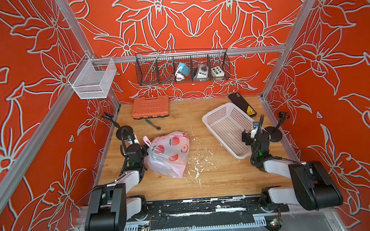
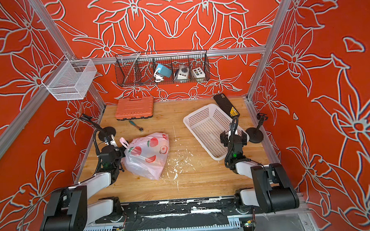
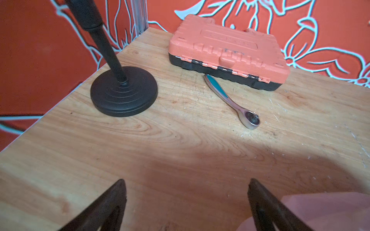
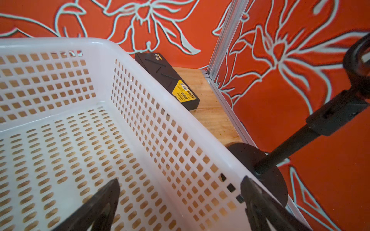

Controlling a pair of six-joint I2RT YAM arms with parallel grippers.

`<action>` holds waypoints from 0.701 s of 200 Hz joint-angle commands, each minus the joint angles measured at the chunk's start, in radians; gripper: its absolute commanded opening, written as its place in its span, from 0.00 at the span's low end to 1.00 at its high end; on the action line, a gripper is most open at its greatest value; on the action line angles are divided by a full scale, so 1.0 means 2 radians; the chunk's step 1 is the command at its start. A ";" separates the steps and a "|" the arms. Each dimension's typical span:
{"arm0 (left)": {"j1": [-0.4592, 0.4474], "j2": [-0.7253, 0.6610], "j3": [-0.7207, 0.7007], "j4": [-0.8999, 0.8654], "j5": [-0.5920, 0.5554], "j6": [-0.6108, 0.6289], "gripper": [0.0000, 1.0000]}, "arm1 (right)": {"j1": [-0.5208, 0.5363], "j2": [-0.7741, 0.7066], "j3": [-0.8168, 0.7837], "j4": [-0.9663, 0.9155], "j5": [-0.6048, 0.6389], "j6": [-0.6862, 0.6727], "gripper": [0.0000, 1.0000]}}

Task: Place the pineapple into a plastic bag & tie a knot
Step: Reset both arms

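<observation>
White mesh basket (image 1: 92, 78) hung on the left rail, above the wooden table (image 1: 206, 185). Down by the left wall, a black stand (image 1: 124, 131) on a round base. Just beside it, the left gripper (image 3: 186, 200), low over bare wood, jaws spread wide, nothing between them, pink film just beside one of them. Next, the knot (image 1: 147, 141): a small pale-pink tuft at the end of the plastic bag (image 1: 170, 155) nearest the left arm, plain in both top views. Plastic bag on its side left of the table's middle, red peach prints up, bulging, tied shut; contents too veiled by the film to name. Behind it, a teal-handled ratchet (image 1: 153, 124), handle end at the foot of a closed orange tool case (image 1: 150, 107) by the back wall. Above those, a black wire rack (image 1: 182, 66) with small devices. White flecks scattered on the wood right of the bag. Further right, a white perforated basket (image 1: 229, 131), set askew, a black box (image 1: 243, 104) just behind its far right side. Over the basket's near right corner, the right gripper (image 4: 180, 180), jaws equally wide apart, holding nothing. Last, a second black stand (image 1: 274, 133) by the right wall.
</observation>
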 commanded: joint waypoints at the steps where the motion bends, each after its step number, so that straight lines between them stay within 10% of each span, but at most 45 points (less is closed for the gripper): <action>1: -0.006 0.052 -0.023 0.102 0.015 0.020 0.94 | 0.000 0.034 -0.012 0.034 -0.019 -0.002 0.98; 140: -0.035 0.070 0.024 0.038 -0.011 0.045 0.99 | -0.011 0.035 0.017 -0.024 -0.001 0.020 0.98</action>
